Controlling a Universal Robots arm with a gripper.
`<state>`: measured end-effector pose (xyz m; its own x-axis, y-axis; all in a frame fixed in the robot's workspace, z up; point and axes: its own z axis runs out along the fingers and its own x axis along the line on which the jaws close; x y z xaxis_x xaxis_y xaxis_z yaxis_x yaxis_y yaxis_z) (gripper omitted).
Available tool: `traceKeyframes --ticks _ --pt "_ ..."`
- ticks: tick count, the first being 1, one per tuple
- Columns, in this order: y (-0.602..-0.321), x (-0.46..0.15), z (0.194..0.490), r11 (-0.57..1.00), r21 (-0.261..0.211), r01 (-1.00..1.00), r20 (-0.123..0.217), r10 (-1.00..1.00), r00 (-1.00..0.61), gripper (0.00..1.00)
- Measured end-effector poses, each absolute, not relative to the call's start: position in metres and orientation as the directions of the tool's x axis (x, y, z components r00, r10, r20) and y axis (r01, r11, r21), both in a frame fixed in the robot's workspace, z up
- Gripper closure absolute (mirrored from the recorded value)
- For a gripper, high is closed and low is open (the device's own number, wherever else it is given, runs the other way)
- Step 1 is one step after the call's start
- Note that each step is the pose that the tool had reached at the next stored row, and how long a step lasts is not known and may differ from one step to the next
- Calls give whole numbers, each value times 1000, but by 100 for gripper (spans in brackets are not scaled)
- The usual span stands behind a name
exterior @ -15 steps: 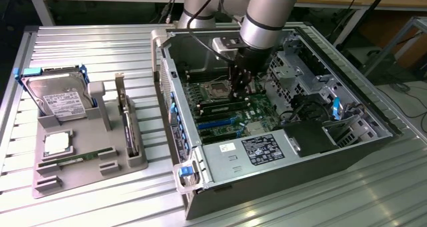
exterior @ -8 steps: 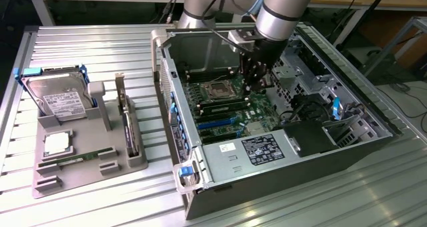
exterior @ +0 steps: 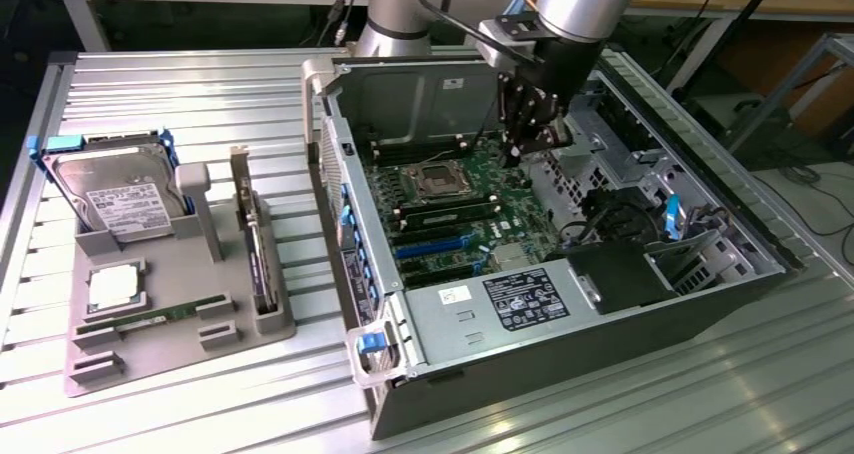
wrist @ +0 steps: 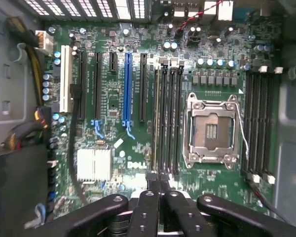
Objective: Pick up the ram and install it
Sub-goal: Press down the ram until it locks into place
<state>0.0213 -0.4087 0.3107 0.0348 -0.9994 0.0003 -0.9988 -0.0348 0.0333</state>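
My gripper [exterior: 515,156] hangs inside the open computer case [exterior: 441,369], just above the motherboard [wrist: 113,44], past the CPU socket [exterior: 437,181]. Its black fingers [wrist: 149,207] are shut, and I see nothing between them. In the wrist view the gripper [wrist: 160,178] sits at one end of the bank of memory slots next to the socket [wrist: 210,129]. The outermost slot there seems to hold a ram [wrist: 158,123] seen edge-on, also visible as a dark stick [exterior: 447,211]. Another thin green ram stick [exterior: 134,322] lies in the grey tray [exterior: 160,359].
The tray on the exterior view's left also carries a silver hard drive [exterior: 120,199], an upright card [exterior: 247,224] and a square chip [exterior: 114,286]. Case walls, the drive cage [exterior: 694,254] and cables [exterior: 601,219] crowd the arm. A second slot bank [wrist: 259,123] flanks the socket.
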Motion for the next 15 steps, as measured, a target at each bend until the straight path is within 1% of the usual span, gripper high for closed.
traceKeyframes --ticks 15 --pt "-408 21 311 -34 33 -999 1 -999 34 89"
